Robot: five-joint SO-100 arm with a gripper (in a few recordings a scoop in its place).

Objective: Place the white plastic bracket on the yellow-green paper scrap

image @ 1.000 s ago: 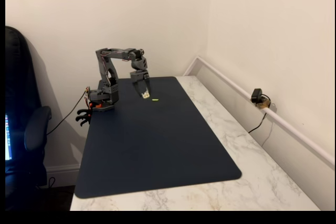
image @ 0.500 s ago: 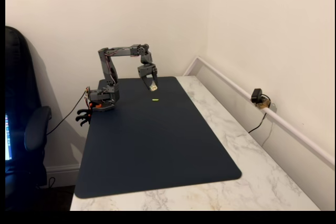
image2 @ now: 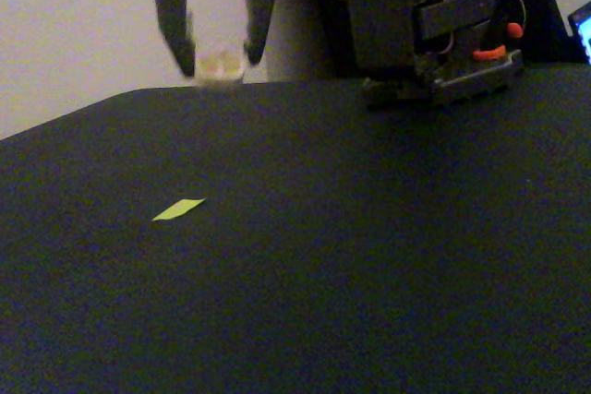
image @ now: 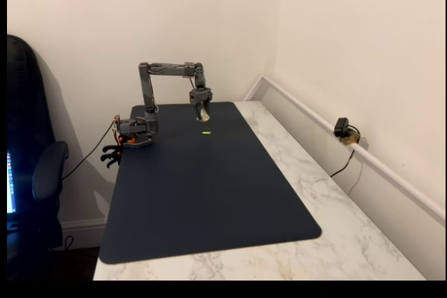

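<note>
Paper scrap (image2: pixel 179 209), yellow-green, lies flat on the dark mat (image2: pixel 369 274) up front, alone. Beyond it, raised clear of the mat, the gripper (image2: pixel 218 60) pinches the white plastic bracket (image2: pixel 220 66) between both fingertips. Farther back sits the arm's base (image2: pixel 443 34), by the wall.

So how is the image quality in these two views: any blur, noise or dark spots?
In the wide fixed view, lighting is even and sharp, though the tiny cream-white plastic bracket in the tool is barely resolved. In the low fixed view, the picture is dim and grainy; the tool and bracket look motion-blurred, while the flat yellow-green paper sliver reads clearly on the dark mat.
</note>
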